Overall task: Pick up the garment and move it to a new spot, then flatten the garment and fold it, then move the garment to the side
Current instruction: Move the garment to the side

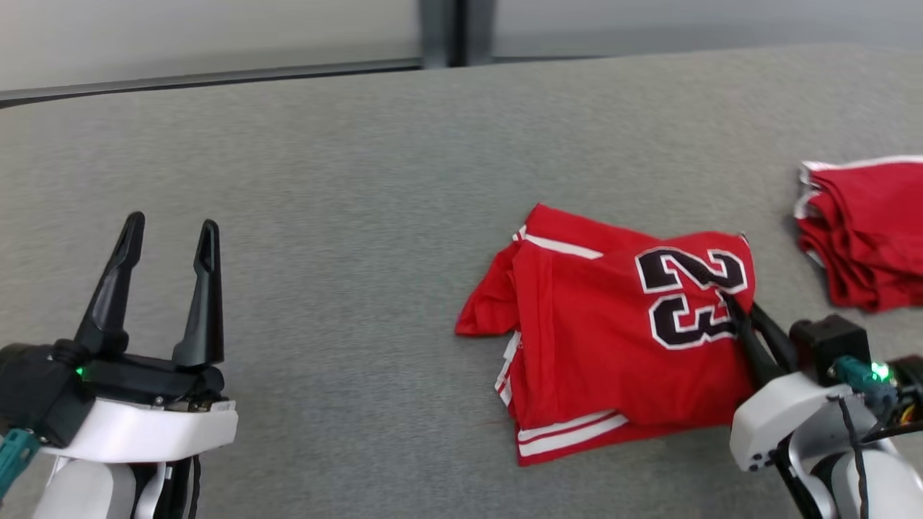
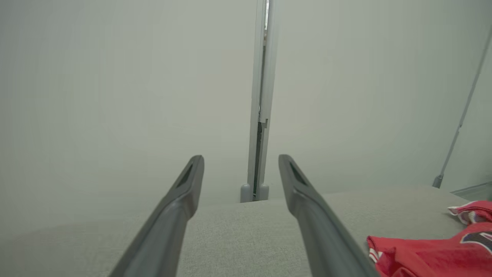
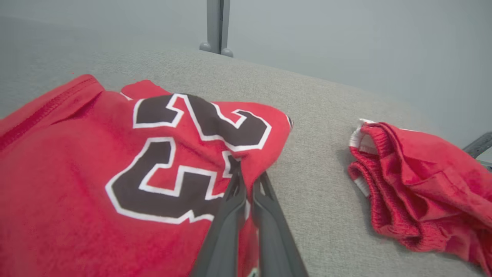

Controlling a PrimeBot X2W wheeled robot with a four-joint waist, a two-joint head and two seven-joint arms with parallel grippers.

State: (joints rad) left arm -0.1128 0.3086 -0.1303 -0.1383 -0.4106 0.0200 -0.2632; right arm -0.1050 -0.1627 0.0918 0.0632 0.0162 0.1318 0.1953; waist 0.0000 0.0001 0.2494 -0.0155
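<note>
We find the jersey (image 1: pixel 606 339) lying folded on the grey tabletop (image 1: pixel 360 216), right of centre in the head view. It is red, with white stripes along its near and left edges. The one marking we can read is the number "23", in black numerals outlined in white, on the right part of the top layer. We can make out no brand or label.

The right gripper (image 1: pixel 732 303) reaches in from the lower right. Its fingers are pressed together, pinching the jersey's right edge at the lower numeral. In the right wrist view the right gripper (image 3: pixel 250 175) has red cloth bunched at its tips, beside the "23" on the jersey (image 3: pixel 77 173).

The left gripper (image 1: pixel 171 223) sits at the lower left, well apart from the jersey, fingers spread wide and holding nothing.

A second red garment (image 1: pixel 865 231) with white trim lies crumpled at the right edge of the tabletop, near the jersey but apart from it. We see no writing on it.
</note>
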